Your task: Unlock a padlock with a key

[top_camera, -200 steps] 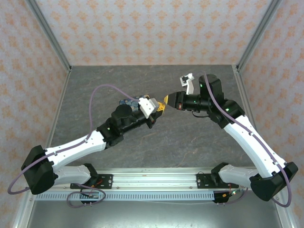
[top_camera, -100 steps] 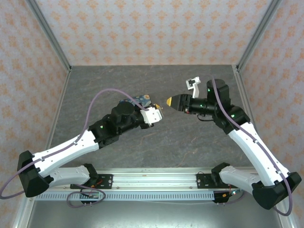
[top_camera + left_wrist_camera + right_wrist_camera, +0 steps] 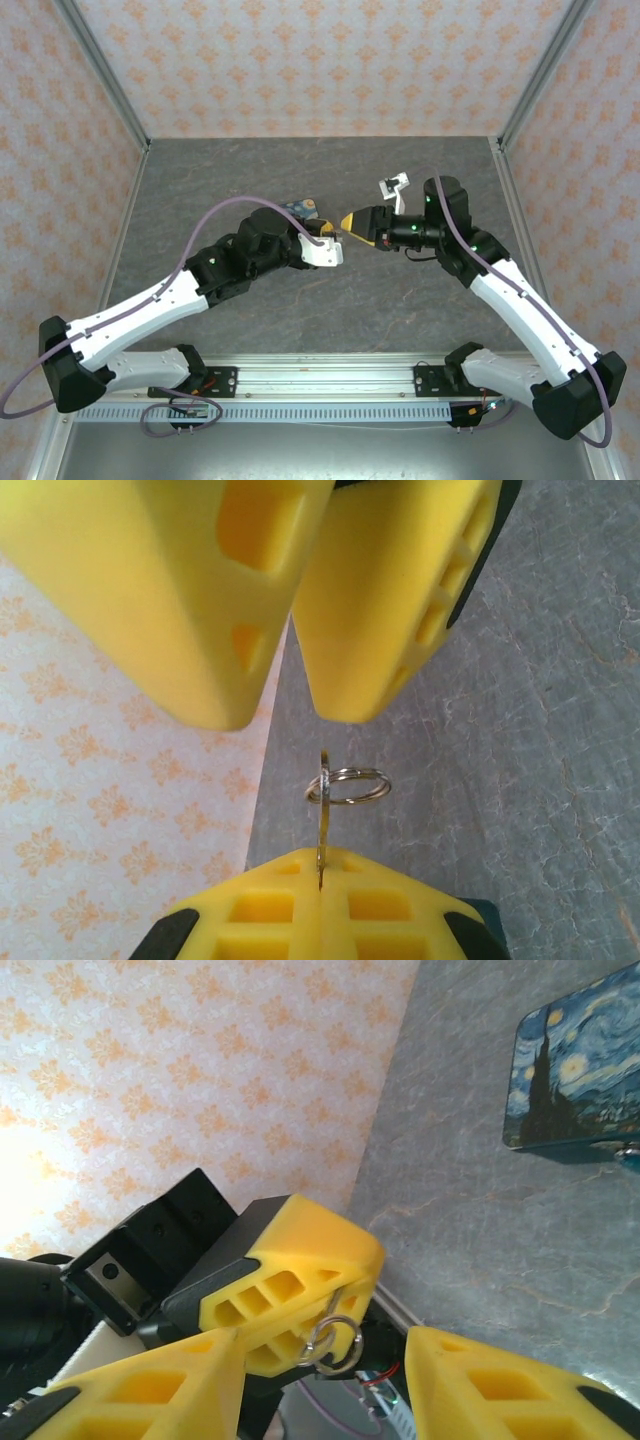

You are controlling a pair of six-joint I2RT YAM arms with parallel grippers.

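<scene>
Support: table (image 3: 230,170), dark grey, marbled, enclosed by patterned walls (image 3: 300,60) at far and side edges | Laid on it: rectangular tin box (image 3: 298,208), lid painted with blue-and-yellow night sky, set flat near mid-table, slightly left | Near edge: metal rail (image 3: 320,378) is fixed along it.

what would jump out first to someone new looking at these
The left end effector is shut on a thin key with a wire ring, facing the open right end effector. A starry-night tin box lies on the grey table nearby.
</scene>
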